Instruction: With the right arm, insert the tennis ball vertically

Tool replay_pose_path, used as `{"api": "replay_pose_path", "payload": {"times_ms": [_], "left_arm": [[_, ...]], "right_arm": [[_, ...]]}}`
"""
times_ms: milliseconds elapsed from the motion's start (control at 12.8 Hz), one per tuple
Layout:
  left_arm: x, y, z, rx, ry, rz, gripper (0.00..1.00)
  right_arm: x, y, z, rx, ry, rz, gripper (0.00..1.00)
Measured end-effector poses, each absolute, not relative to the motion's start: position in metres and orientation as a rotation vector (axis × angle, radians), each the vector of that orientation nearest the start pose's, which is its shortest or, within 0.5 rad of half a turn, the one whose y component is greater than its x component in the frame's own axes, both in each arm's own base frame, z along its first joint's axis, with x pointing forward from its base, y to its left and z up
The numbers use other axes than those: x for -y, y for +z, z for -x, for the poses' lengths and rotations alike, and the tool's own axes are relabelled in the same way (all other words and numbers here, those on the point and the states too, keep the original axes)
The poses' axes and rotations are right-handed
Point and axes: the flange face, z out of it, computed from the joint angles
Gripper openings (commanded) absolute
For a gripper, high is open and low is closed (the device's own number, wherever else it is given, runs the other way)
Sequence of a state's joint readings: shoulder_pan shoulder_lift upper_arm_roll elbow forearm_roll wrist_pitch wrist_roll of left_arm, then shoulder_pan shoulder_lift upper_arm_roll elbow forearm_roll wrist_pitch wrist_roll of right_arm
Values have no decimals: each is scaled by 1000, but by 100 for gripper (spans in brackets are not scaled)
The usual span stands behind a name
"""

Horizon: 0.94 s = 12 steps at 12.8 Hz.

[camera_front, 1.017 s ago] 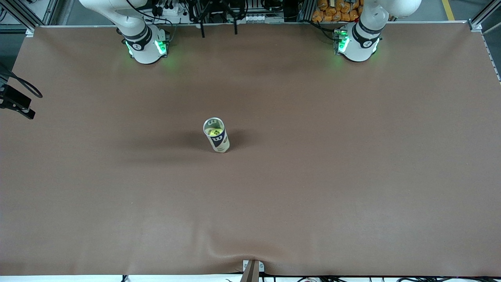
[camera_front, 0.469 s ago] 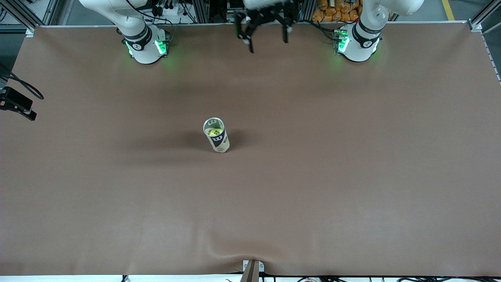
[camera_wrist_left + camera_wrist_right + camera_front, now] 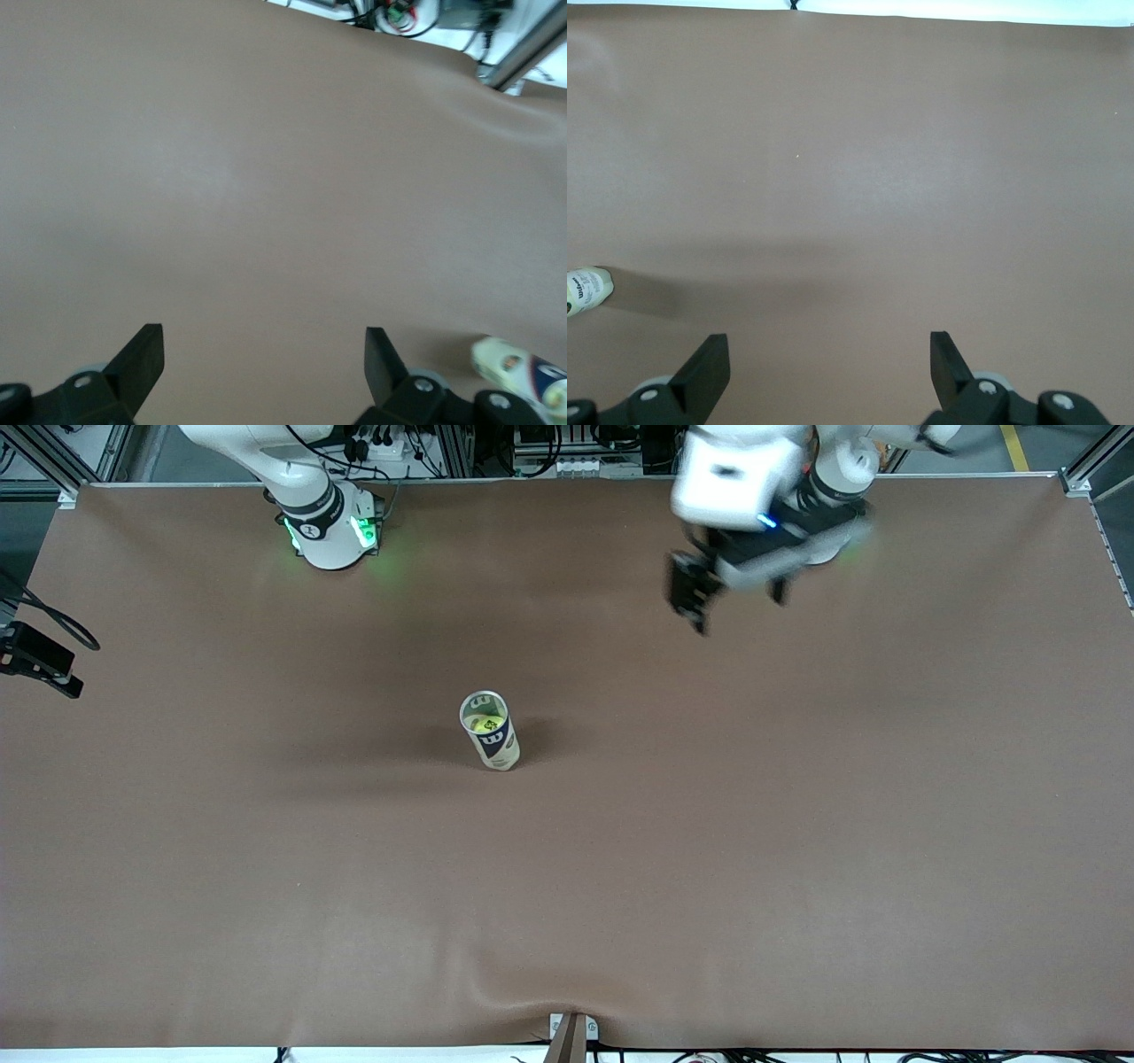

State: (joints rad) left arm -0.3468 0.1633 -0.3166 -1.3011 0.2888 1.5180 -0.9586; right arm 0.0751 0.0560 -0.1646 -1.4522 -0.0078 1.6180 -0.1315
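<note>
A tennis ball can [image 3: 490, 741] stands upright near the middle of the brown table [image 3: 797, 824], with its top open. A yellow-green tennis ball [image 3: 486, 724] shows inside it. My left gripper [image 3: 735, 593] hangs open and empty over the table close to the left arm's base, well apart from the can. In the left wrist view the left gripper [image 3: 263, 354] has nothing between its fingers, and the can [image 3: 523, 376] sits at the picture's edge. My right gripper [image 3: 828, 350] is open and empty over bare table, and the can [image 3: 586, 289] shows at that picture's edge. The front view shows only part of the right gripper.
The right arm's base [image 3: 330, 524] stands at the table's edge, farthest from the front camera. My right gripper with a cable [image 3: 40, 660] juts in at the right arm's end of the table. A small bracket [image 3: 571, 1032] sits at the table's nearest edge.
The left gripper has swung from the middle of the robots' edge toward the left arm's base and come out over the table. The can and ball have not moved.
</note>
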Motion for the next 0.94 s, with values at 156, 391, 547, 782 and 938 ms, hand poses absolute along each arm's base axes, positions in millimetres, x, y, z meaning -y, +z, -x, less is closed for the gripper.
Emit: {"api": "replay_pose_path", "payload": {"times_ms": [156, 391, 547, 782, 938], "left_arm": [[262, 657, -538, 461, -233, 3004, 100], [157, 655, -578, 414, -131, 3098, 100], [104, 650, -591, 331, -108, 3099, 100], [45, 647, -592, 211, -69, 3080, 100], [16, 647, -581, 155, -42, 3077, 100]], "right_arm": [[49, 654, -575, 68, -171, 3165, 100], [49, 654, -575, 68, -171, 3165, 100], [49, 654, -575, 67, -172, 3165, 100], [50, 654, -575, 67, -172, 3165, 100], [50, 654, -575, 67, -172, 3165, 100]]}}
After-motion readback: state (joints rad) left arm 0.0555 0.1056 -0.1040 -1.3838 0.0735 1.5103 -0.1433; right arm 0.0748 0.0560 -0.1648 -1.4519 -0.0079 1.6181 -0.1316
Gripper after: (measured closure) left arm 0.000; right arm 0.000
